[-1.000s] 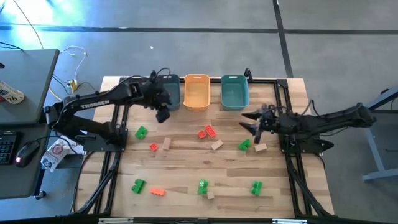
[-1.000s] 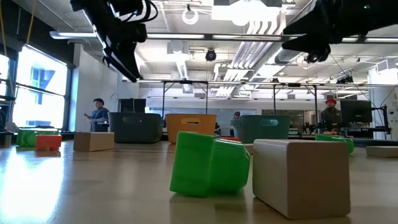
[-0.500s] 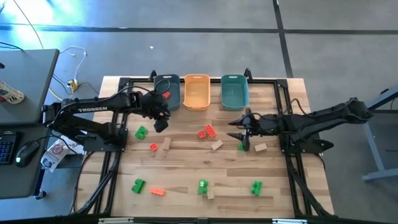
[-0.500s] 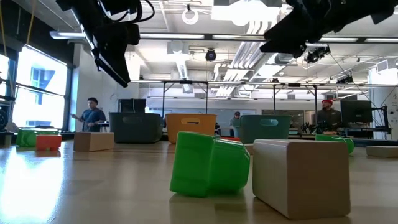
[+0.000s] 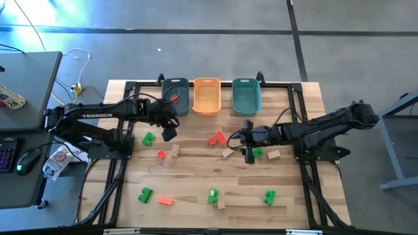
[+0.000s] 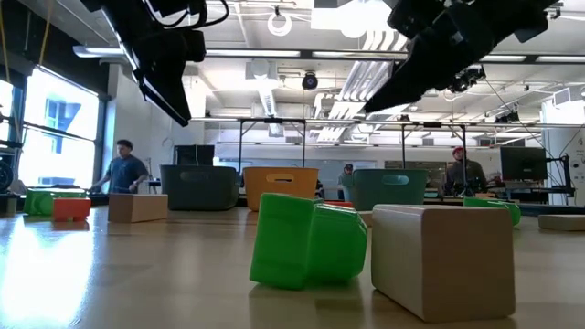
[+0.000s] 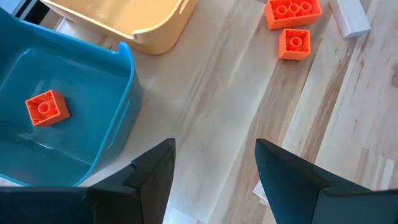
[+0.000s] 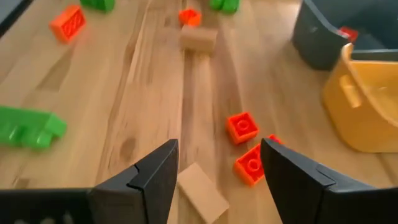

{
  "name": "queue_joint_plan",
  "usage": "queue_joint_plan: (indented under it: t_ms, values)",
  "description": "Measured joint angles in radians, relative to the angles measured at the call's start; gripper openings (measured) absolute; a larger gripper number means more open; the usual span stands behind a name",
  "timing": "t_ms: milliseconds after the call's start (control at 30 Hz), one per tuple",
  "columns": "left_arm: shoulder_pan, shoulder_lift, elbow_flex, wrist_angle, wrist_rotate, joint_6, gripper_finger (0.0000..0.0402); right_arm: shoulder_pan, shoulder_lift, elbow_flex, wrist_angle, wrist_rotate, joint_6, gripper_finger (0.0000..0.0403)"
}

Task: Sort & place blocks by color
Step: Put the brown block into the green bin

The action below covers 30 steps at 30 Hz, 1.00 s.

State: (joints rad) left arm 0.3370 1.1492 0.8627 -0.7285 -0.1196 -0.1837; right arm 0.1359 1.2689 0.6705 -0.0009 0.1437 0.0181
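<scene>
- The left gripper [image 5: 168, 134] hangs over bare table just in front of the blue-grey plastic bin [image 5: 175, 106]; its fingers [image 7: 152, 174] are spread with nothing between them.
- A small red-orange studded block [image 7: 47, 107] lies inside the blue-grey plastic bin, on its floor.
- The orange-yellow plastic bin [image 5: 207, 96] stands in the middle of the row at the far edge of the wooden table [image 5: 196, 176]; the teal plastic bin [image 5: 246, 95] stands beside it on the right arm's side.
- The right gripper [image 5: 248, 150] is stretched toward the table's middle, fingers [image 8: 155, 180] parted and grasping nothing.
- A plain tan wood block [image 8: 201, 195] lies on the table between the right gripper's fingers as its wrist view shows it; whether they touch it cannot be told.
- Two red-orange blocks [image 5: 217, 138] lie together near the table's middle, just beside the right gripper.
- Further green [image 5: 148, 138], tan [image 5: 175, 151] and red-orange [image 5: 164, 201] blocks lie scattered across the table.
- In the low view a bright green block [image 6: 306, 241] and a tan block [image 6: 443, 260] stand close to the camera.
</scene>
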Motion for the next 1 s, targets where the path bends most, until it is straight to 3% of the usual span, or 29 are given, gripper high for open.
queue_joint_plan:
  t_ms: [433,1000]
  values:
    - [0.000,0.000,0.000,0.001,0.000,0.002,0.0209,0.000,0.215,0.093,-0.027,-0.045,-0.053,0.0216]
    - [0.000,0.001,0.000,0.001,0.000,0.000,0.0209,-0.031,0.442,0.289,-0.290,-0.052,-0.114,0.0216]
